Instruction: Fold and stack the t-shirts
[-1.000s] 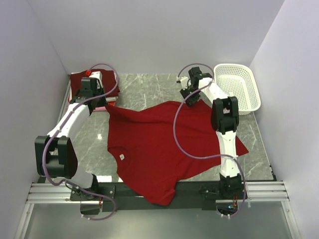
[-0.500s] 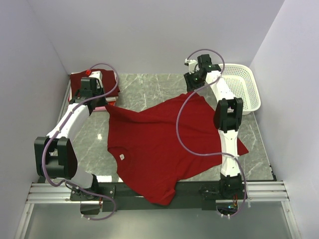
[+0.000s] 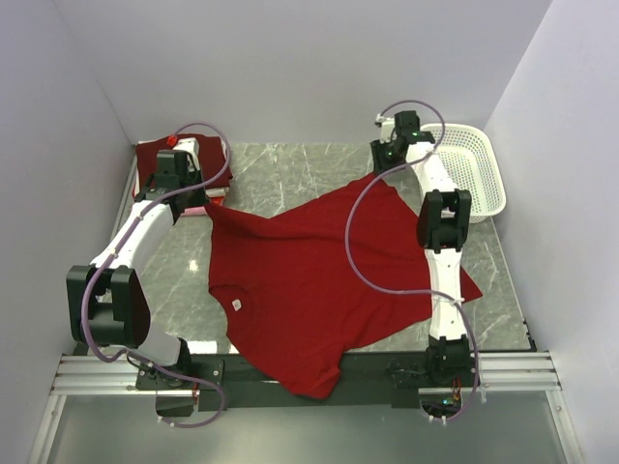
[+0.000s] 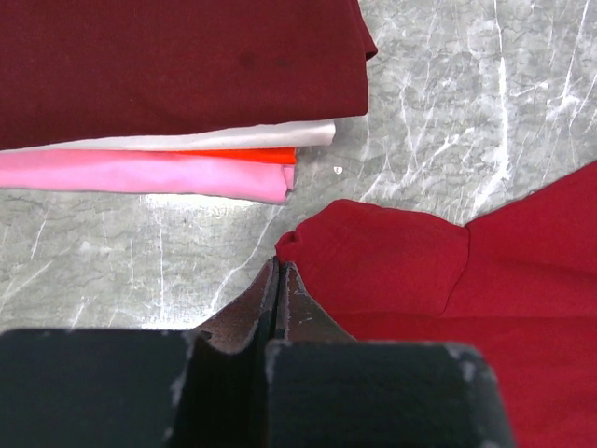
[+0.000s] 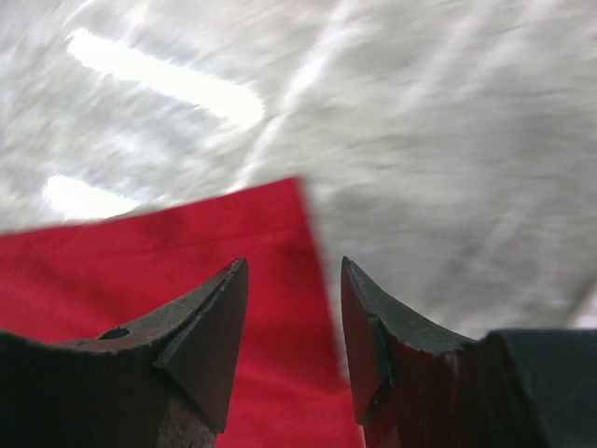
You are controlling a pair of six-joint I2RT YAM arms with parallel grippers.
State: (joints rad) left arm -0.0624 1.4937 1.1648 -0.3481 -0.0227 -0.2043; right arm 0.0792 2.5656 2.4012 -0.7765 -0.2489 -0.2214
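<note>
The red t-shirt (image 3: 309, 280) lies spread at the middle of the desk (image 3: 290, 174). The left hand (image 4: 277, 275) is closed at its ten-o'clock sleeve. The right hand (image 5: 294, 266) hangs open and empty over its one-o'clock corner. The folded t-shirts (image 3: 152, 161) sit stacked at ten o'clock.

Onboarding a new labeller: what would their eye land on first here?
The bright red cloth t-shirt sprawls unfolded across the middle of the grey marbled table, one sleeve over the near edge. Next comes the folded stack of dark maroon, white and pink shirts at the far left. The left pincer is shut at the red sleeve tip, and the right pincer is open over the shirt's far corner.
</note>
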